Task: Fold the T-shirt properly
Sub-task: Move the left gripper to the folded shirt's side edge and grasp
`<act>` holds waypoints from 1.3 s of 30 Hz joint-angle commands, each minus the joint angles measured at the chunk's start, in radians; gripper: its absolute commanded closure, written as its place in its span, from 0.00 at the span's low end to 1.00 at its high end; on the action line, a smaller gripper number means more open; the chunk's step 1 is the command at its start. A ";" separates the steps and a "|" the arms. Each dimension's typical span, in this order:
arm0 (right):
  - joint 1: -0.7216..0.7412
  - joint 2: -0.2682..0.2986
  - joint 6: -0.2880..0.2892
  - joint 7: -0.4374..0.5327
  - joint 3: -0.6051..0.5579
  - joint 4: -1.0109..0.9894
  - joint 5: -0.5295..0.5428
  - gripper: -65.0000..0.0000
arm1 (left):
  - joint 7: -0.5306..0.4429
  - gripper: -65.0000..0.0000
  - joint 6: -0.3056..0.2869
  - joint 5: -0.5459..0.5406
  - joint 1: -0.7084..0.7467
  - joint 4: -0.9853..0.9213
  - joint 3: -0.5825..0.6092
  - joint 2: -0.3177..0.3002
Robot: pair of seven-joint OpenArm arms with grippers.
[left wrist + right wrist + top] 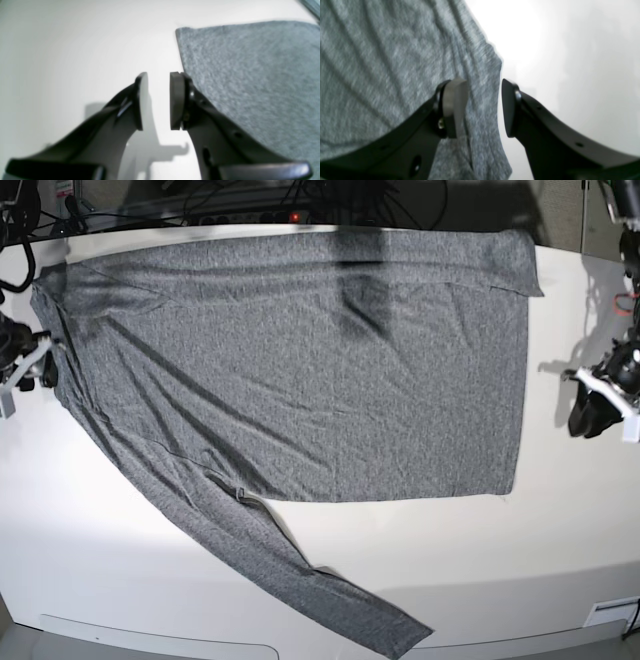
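Base view: large heather-grey long-sleeved knit T-shirt [300, 370] spread flat; left gripper [158, 101] and right gripper [483, 108] both parted, empty; next likely regrasp edge

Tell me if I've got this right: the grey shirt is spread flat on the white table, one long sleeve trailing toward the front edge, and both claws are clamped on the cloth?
Not quite. The T-shirt does lie spread on the table, sleeve trailing forward, but neither claw holds it. The wrist views show the left gripper and right gripper with jaws apart and nothing pinched between them.
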 commanded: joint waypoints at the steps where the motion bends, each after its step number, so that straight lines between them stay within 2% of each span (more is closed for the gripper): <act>1: 0.031 0.027 0.013 -0.009 0.011 -0.001 0.024 0.60 | -0.006 0.77 -0.015 -0.011 -0.056 -0.037 0.019 -0.017; 4: 0.100 0.027 0.061 -0.085 0.011 -0.039 0.059 0.60 | 0.005 0.74 -0.033 -0.003 -0.195 -0.213 0.101 -0.017; 6: 0.132 0.027 0.069 -0.114 0.011 -0.051 0.076 0.60 | 0.002 0.74 -0.033 -0.004 -0.281 -0.326 0.153 -0.017; 12: 0.164 0.027 0.075 -0.124 0.011 -0.053 0.076 0.60 | -0.041 0.74 -0.033 0.008 -0.519 -0.650 0.252 -0.017; 17: 0.163 0.027 0.075 -0.125 0.011 -0.053 0.075 0.60 | -0.137 0.74 -0.033 0.153 -0.660 -0.870 0.313 -0.008; 20: 0.164 0.027 0.075 -0.127 0.011 -0.053 0.076 0.60 | -0.185 0.74 -0.033 0.192 -0.701 -0.959 0.337 0.000; 23: 0.163 0.027 0.075 -0.130 0.011 -0.053 0.075 0.60 | -0.258 0.74 -0.033 0.192 -0.701 -0.999 0.340 0.011; 25: 0.164 0.027 0.075 -0.133 0.011 -0.053 0.075 0.60 | -0.267 0.74 -0.033 0.224 -0.701 -1.006 0.340 0.023; 29: 0.164 0.027 0.074 -0.134 0.011 -0.053 0.076 0.60 | -0.266 0.74 -0.033 0.314 -0.700 -1.006 0.340 0.059; 34: 0.164 0.027 0.074 -0.140 0.011 -0.053 0.075 0.60 | -0.252 0.74 -0.033 0.323 -0.698 -1.006 0.340 0.104; 39: 0.164 0.027 0.074 -0.139 0.011 -0.053 0.076 0.60 | -0.190 0.75 -0.033 0.322 -0.698 -1.006 0.340 0.118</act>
